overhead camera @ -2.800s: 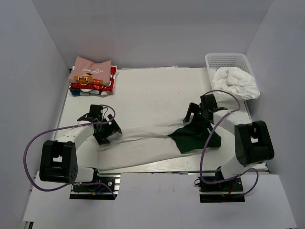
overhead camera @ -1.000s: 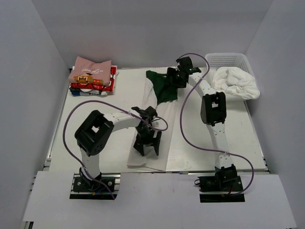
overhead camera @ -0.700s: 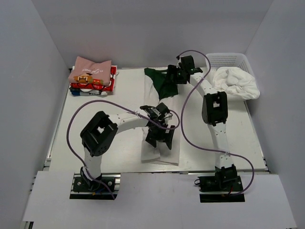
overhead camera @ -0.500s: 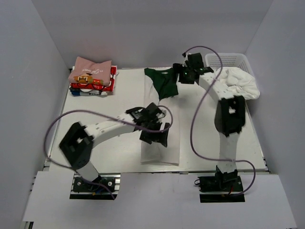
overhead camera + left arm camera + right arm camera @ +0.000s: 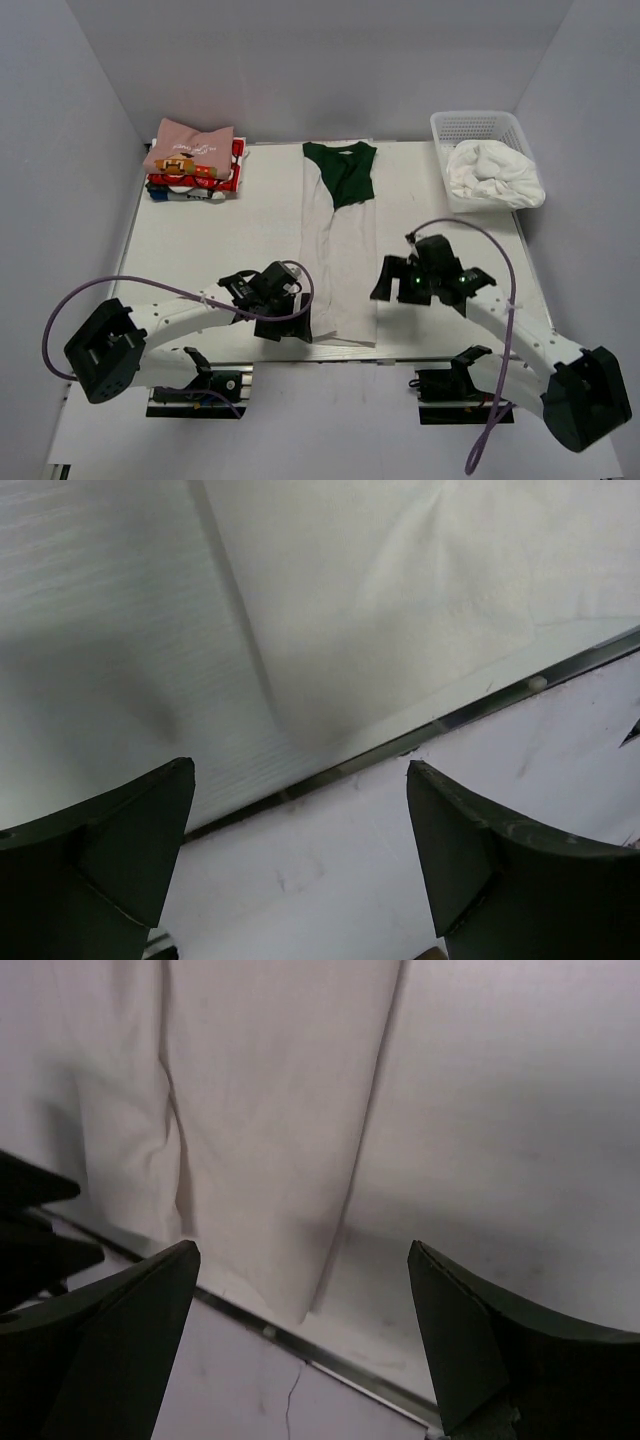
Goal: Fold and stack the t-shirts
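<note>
The off-white t-shirt [image 5: 338, 260] lies flat as a long narrow strip down the middle of the table. Its dark green sleeves and neckband [image 5: 340, 170] are at the far end. My left gripper [image 5: 292, 328] is open and empty beside the shirt's near left corner. The left wrist view shows that corner [image 5: 400, 600] above my open gripper [image 5: 300, 860]. My right gripper [image 5: 384, 287] is open and empty just right of the shirt's near end, which the right wrist view shows [image 5: 280, 1110] above the open gripper [image 5: 300, 1345]. The folded pink, red and white shirts [image 5: 192, 160] are stacked at the far left.
A white basket [image 5: 478, 125] at the far right holds a crumpled white cloth [image 5: 492, 172]. The table's metal front edge [image 5: 440, 725] runs just below the shirt's near end, and it also shows in the right wrist view [image 5: 340, 1372]. Grey walls close in both sides.
Both arms have pulled back from the shirt toward the near edge. The right gripper has left the green far end, the left has left the middle. The shirt now lies straight and flat.
</note>
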You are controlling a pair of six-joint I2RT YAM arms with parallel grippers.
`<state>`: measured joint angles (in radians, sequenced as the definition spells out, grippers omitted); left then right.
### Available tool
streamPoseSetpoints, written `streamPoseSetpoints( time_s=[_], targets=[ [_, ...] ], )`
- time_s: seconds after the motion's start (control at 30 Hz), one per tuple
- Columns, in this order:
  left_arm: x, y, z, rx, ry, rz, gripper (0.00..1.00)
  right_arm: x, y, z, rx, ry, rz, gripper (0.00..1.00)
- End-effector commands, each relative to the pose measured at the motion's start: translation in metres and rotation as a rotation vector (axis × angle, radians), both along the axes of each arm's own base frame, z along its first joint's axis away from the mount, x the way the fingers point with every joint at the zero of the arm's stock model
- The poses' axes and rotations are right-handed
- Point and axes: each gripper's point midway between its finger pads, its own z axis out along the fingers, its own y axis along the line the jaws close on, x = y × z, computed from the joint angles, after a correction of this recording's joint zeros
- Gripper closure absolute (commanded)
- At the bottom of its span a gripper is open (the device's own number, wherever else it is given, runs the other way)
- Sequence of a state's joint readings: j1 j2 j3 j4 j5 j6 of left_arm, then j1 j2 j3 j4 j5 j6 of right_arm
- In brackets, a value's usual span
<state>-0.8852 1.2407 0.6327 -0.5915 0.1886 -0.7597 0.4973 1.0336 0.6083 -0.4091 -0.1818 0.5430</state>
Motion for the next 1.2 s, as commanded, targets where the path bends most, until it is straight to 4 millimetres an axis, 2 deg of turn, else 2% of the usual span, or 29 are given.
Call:
streamPoseSetpoints(
  time_s=[0.0,0.03,0.1,0.13,0.2,0.23,0.3,0.37,0.4,0.43,0.47,0.5,0.53,0.57,0.6,0.63,0.67,0.73,0.77,0.8,0.83,0.93,0.97,1.0,1.03,1.07,1.1,1.13,1.17],
  targets=[
    [0.015,-0.028,0.003,-0.115,-0.041,-0.005,0.06,-0.050,0.014,-0.008,0.092,0.149,0.051,0.10],
    [0.014,-0.026,-0.002,-0.105,-0.038,-0.013,0.09,-0.060,0.013,-0.023,0.091,0.185,0.048,0.10],
    [0.014,-0.029,-0.006,-0.109,-0.027,-0.018,0.16,-0.068,0.021,-0.027,0.119,0.204,0.079,0.10],
    [0.014,-0.029,-0.010,-0.108,-0.026,-0.018,0.27,-0.076,0.025,-0.034,0.112,0.237,0.107,0.10],
    [0.012,-0.030,-0.013,-0.115,-0.016,-0.025,0.34,-0.083,0.027,-0.041,0.092,0.281,0.124,0.10],
    [0.013,-0.032,-0.015,-0.117,-0.017,-0.025,0.46,-0.091,0.030,-0.048,0.068,0.316,0.143,0.10],
    [0.015,-0.034,-0.014,-0.126,-0.025,-0.025,0.55,-0.090,0.035,-0.053,0.078,0.315,0.137,0.10],
    [0.014,-0.033,-0.016,-0.119,-0.019,-0.025,0.67,-0.090,0.040,-0.057,0.070,0.324,0.139,0.19],
    [0.014,-0.033,-0.016,-0.119,-0.019,-0.025,0.73,-0.089,0.040,-0.058,0.061,0.324,0.136,0.19],
    [0.012,-0.034,-0.016,-0.119,-0.019,-0.034,0.77,-0.090,0.039,-0.063,0.039,0.333,0.144,0.37],
    [0.012,-0.034,-0.016,-0.119,-0.019,-0.034,0.85,-0.091,0.040,-0.065,0.031,0.343,0.150,0.43],
    [0.010,-0.035,-0.015,-0.127,-0.009,-0.040,0.87,-0.091,0.044,-0.063,0.036,0.353,0.161,0.52],
    [0.010,-0.035,-0.015,-0.127,-0.009,-0.040,0.92,-0.093,0.045,-0.063,0.039,0.365,0.169,0.70],
    [0.004,-0.036,-0.014,-0.135,0.021,-0.044,0.97,-0.098,0.049,-0.059,0.050,0.370,0.193,0.79],
    [0.003,-0.038,-0.010,-0.154,0.023,-0.052,1.00,-0.100,0.049,-0.058,0.055,0.373,0.198,0.95],
    [-0.004,-0.038,-0.009,-0.162,0.035,-0.068,1.00,-0.104,0.045,-0.058,0.036,0.382,0.192,1.00],
    [-0.008,-0.041,-0.003,-0.198,0.057,-0.062,1.00,-0.104,0.046,-0.055,0.032,0.368,0.197,1.00],
    [-0.016,-0.040,0.002,-0.220,0.085,-0.070,1.00,-0.101,0.050,-0.038,0.059,0.322,0.223,1.00],
    [-0.022,-0.033,0.000,-0.190,0.111,-0.066,1.00,-0.100,0.051,-0.032,0.068,0.302,0.227,1.00],
    [-0.017,-0.036,0.010,-0.196,0.089,-0.060,1.00,-0.097,0.053,-0.025,0.072,0.281,0.225,1.00],
    [-0.008,-0.031,0.009,-0.151,0.058,-0.023,1.00,-0.094,0.053,-0.023,0.068,0.271,0.215,1.00],
    [0.020,-0.036,0.031,-0.147,-0.025,0.035,1.00,-0.071,0.053,-0.014,0.047,0.193,0.157,1.00],
    [0.036,-0.034,0.030,-0.107,-0.087,0.075,1.00,-0.057,0.050,-0.014,0.012,0.145,0.110,1.00],
    [0.050,-0.036,0.041,-0.081,-0.129,0.101,1.00,-0.045,0.054,-0.004,0.018,0.109,0.095,1.00],
    [0.065,-0.030,0.044,-0.042,-0.149,0.155,1.00,-0.035,0.053,-0.008,-0.018,0.097,0.068,1.00],
    [0.090,-0.028,0.051,0.014,-0.210,0.208,1.00,-0.016,0.058,0.010,-0.022,0.038,0.045,1.00],
    [0.099,-0.026,0.053,0.042,-0.219,0.245,1.00,-0.005,0.056,0.014,-0.038,0.009,0.031,1.00],
    [0.110,-0.027,0.057,0.034,-0.232,0.260,1.00,0.006,0.052,0.008,-0.089,-0.007,0.009,1.00],
    [0.122,-0.034,0.061,0.018,-0.245,0.273,1.00,0.027,0.055,0.027,-0.078,-0.067,-0.023,1.00]
  ],
)
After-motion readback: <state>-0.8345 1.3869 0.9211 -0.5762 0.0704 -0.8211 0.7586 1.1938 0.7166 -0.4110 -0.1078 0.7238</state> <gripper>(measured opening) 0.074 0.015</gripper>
